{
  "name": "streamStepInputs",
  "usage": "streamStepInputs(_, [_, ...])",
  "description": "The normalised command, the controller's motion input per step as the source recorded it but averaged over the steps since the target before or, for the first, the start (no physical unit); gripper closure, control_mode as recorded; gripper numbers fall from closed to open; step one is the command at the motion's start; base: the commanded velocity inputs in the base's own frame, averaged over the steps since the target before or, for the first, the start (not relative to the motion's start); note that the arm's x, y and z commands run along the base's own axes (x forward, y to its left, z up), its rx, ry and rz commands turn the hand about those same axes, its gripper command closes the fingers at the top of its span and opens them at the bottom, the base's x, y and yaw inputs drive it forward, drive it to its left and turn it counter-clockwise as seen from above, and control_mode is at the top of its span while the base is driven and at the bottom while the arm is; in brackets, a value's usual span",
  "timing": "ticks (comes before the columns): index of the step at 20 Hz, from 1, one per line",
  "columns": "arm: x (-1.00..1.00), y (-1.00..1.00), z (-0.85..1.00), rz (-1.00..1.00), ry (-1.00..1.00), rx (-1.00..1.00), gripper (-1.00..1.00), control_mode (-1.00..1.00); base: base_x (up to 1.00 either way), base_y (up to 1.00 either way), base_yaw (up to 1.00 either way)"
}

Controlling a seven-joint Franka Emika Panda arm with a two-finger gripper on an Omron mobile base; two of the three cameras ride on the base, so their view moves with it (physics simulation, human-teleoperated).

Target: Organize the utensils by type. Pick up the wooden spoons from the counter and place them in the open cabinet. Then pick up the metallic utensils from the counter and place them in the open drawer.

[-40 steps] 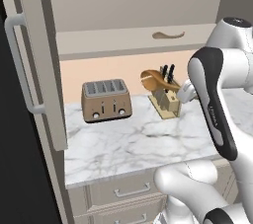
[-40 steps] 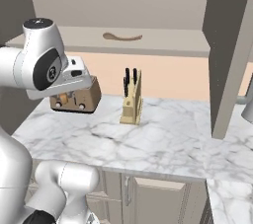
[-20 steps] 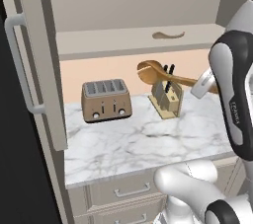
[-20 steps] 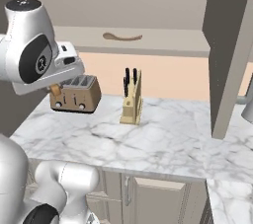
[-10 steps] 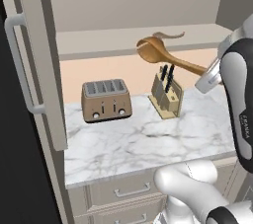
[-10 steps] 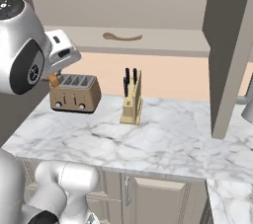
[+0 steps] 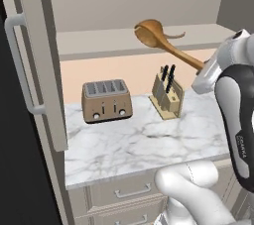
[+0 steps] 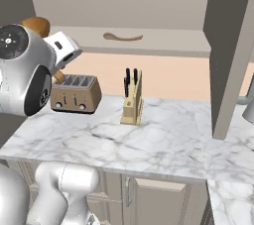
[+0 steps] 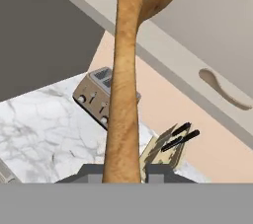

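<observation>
Wooden spoon (image 7: 159, 40) pinched by its handle in my jaws, bowl up at the cabinet (image 7: 99, 40) shelf; next I reach in, lower and release.

Peach back wall (image 7: 124, 73); toaster (image 7: 105, 100) left of knife block (image 7: 167, 95) (black handles); taupe base drawers (image 7: 124, 192) below.

orange-brown wooden spoon (image 7: 159, 39), grey-veined white counter (image 7: 144, 142)

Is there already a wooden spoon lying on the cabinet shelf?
No, no wooden spoon lies on the shelf of the open cabinet, while the gripper holds the only wooden spoon in the air.
</observation>
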Motion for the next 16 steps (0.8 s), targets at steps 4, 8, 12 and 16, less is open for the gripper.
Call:
streamStepInputs(4, [0.68,-0.02,0.2,0.06,0.14,0.0,1.0,-1.0,0.0,0.0,0.0])
streamStepInputs(8, [0.74,0.0,0.04,0.07,0.13,0.0,1.0,-1.0,0.0,0.0,0.0])
streamStepInputs(12, [0.67,0.0,0.0,0.07,0.0,0.0,1.0,-1.0,0.0,0.0,0.0])
streamStepInputs(16, [0.67,0.0,0.09,0.03,0.06,0.0,1.0,-1.0,0.0,0.0,0.0])
